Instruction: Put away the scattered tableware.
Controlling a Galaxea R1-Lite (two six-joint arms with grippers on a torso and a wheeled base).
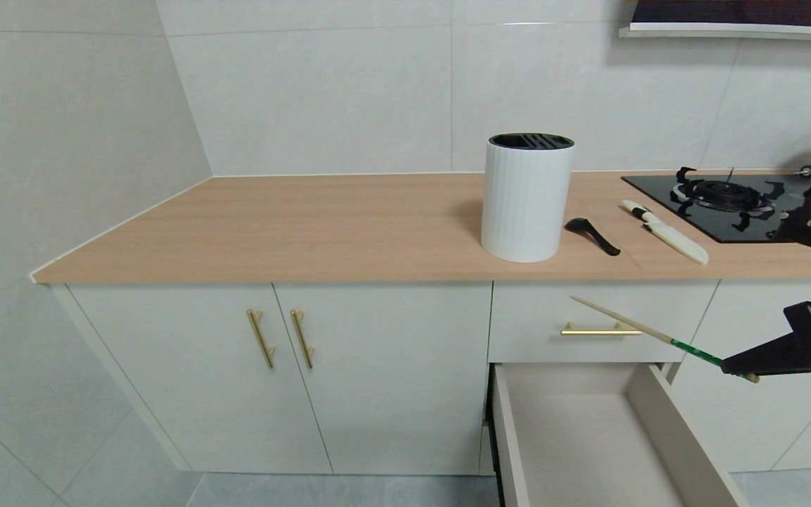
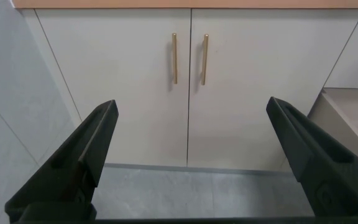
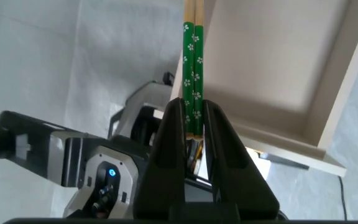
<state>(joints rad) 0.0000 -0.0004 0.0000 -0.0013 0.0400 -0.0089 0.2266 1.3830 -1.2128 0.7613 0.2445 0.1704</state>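
From my right wrist I see two chopsticks (image 3: pixel 191 56) side by side. Their upper parts are plain wood, and nearer my grip they are green with small white flowers. My right gripper (image 3: pixel 193 109) pinches them on the green part, jaws pressed in from both sides, with the drawer (image 3: pixel 291 152) lying beyond them. The head view gives what the wrist cannot. The chopsticks (image 1: pixel 631 325) slant up and leftward from my right gripper (image 1: pixel 733 366), and their free tips sit just under the counter (image 1: pixel 307 225) edge. They cross in front of the closed upper drawer front, close to its gold handle (image 1: pixel 599 331). The open drawer (image 1: pixel 504 436) is pulled out below them, side walls standing to left and right.

On the counter stand a white ribbed holder (image 1: pixel 526 197), then a black spoon (image 1: pixel 592 234) and a pale knife (image 1: pixel 666 232), each apart from the next, with the hob (image 1: pixel 722 201) beyond.

My left gripper (image 2: pixel 191 149) hangs low before the cabinet doors (image 2: pixel 241 81), jaws spread wide with nothing between them. A corner of the drawer (image 2: pixel 353 112) shows at one side.
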